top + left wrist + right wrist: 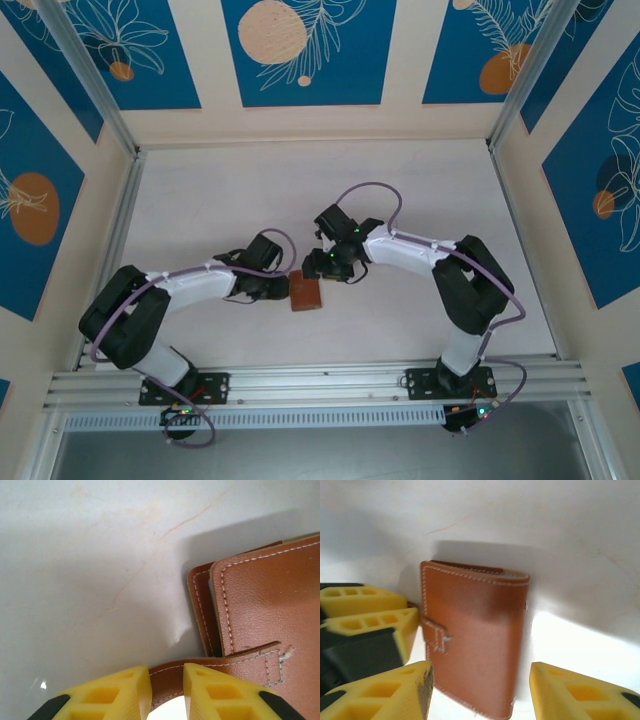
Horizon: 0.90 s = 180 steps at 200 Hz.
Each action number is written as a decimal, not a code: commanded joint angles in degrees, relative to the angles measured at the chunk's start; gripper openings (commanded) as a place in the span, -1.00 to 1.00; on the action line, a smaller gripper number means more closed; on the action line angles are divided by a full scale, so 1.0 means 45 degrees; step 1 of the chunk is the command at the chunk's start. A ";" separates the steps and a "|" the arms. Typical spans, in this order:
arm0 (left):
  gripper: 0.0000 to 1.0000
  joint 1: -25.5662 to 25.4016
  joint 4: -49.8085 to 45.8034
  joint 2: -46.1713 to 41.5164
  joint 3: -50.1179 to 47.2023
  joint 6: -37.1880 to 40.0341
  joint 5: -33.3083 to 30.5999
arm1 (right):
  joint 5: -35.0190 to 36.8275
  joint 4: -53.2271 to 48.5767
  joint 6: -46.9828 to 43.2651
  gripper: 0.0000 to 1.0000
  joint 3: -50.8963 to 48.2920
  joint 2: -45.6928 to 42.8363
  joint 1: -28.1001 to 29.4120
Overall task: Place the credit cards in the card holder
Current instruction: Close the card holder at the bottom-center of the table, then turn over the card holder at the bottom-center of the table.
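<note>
Rail (320, 385) along the near edge, carrying both arm bases, with the two white-and-black arms bending inward over the white table (420, 200) and nearly meeting at its middle. Lying right there between the two claws, the card holder (306, 294): a small brown leather wallet, folded shut on the tabletop. Sitting at its left edge, the left gripper (284, 290); seen from the left wrist, clenching its yellow fingers (117, 692) to a narrow gap on the wallet's strap (167, 680), that stitched tab running from the cover across into the gap. Showing beside the strap, the cover's white stitching and a second leather layer peeking out along one edge. Hovering just past the wallet's far right corner, the right gripper (330, 268); seen from the right wrist, standing released, its own yellow pads (580, 690) spreading wide to either side of the wallet and touching it nowhere that can be made out. Peeking from under the top fold in that view, a pale edge, too blurred for telling lining from card. Throwing a dark shadow on the table beyond the wallet. Standing farthest back, cream walls bearing blue panels (305, 50) with orange discs and white leaf drawings.
</note>
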 commanded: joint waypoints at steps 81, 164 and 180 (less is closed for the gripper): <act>-0.52 0.0027 0.0282 0.1487 -0.1440 -0.0251 0.0153 | -0.3812 0.3629 0.0905 0.06 -0.1396 0.1234 -0.0158; -0.54 -0.0660 0.1116 0.2050 -0.1546 -0.0736 0.0263 | -0.4500 0.5076 0.1994 -0.46 -0.2121 -0.1029 -0.0534; -0.55 -0.0734 0.1172 0.2070 -0.1556 -0.0758 0.0258 | -0.4360 0.5030 0.2104 -0.68 -0.2232 -0.1475 -0.0568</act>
